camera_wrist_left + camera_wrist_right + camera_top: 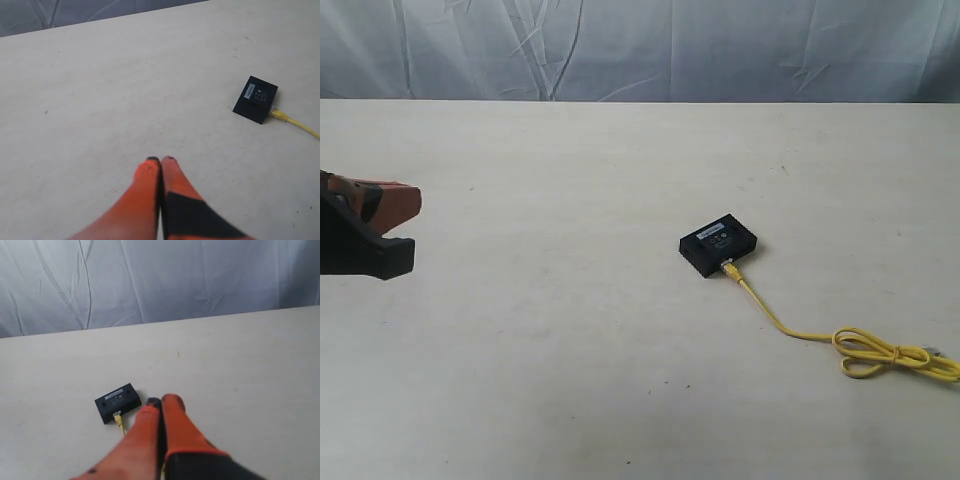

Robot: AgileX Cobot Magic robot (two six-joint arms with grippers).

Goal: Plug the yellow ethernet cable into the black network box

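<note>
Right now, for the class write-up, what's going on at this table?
Nothing is being handled. The yellow ethernet cable appears to have one plug seated in a port of the black network box. The left gripper and right gripper are clear of both, fingers closed and empty.

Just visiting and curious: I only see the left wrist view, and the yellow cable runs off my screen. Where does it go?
Observer: From the black box, the yellow cable trails across the table into a tied loop.
Operator: And its far end?
Observer: It lies loose on the table, past the loop.
Operator: Where's the other arm?
Observer: The right gripper is shut, empty, pointing toward the box.
</note>
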